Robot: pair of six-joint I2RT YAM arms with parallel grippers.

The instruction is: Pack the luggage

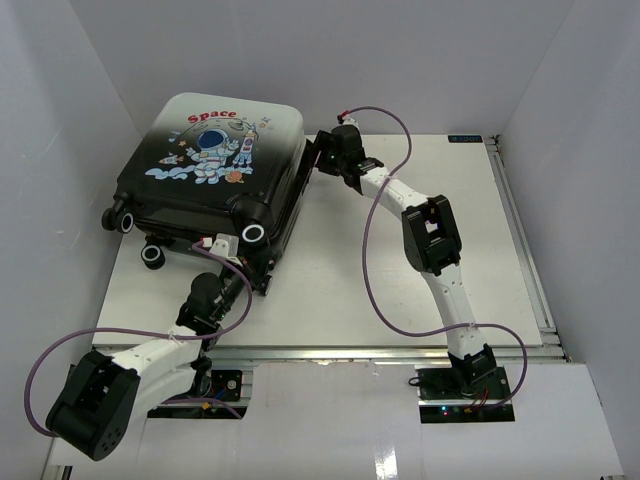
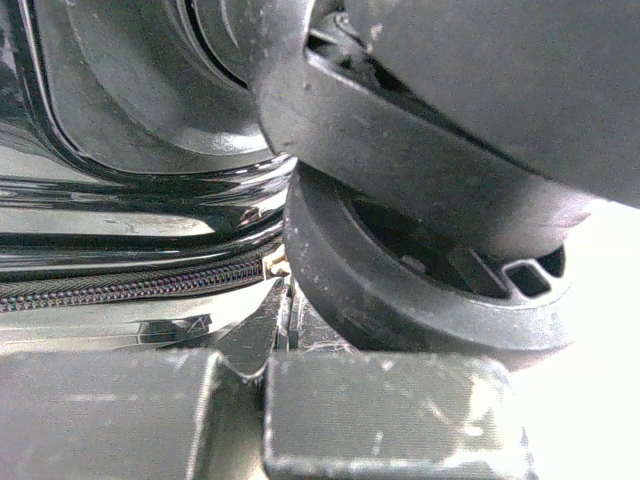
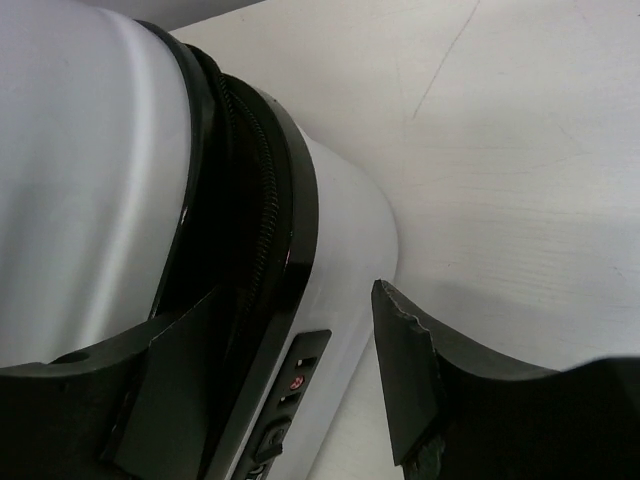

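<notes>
The luggage (image 1: 210,150), a small hard-shell suitcase fading from black to white, lies flat toward the 10 o'clock corner of the white bench (image 1: 330,290), its cartoon astronaut and red "Space" print facing up and its wheels pointing toward 7 o'clock. The two shells lie one on the other. At the case's 5 o'clock corner, the left fingers (image 2: 390,420) are clenched tight together just beneath a black wheel (image 2: 420,290), their tips against the glossy shell where the zipper (image 2: 130,285) runs. A small shiny tab (image 2: 255,340) sits right at those tips; whether it is pinched between them cannot be told. On the case's 2 o'clock side, the right fingers (image 3: 405,370) stand released and apart, straddling the white edge of the case. One finger lies over the black zipper rim, the other hangs clear above the bench, with the small lock (image 3: 295,385) between them.
</notes>
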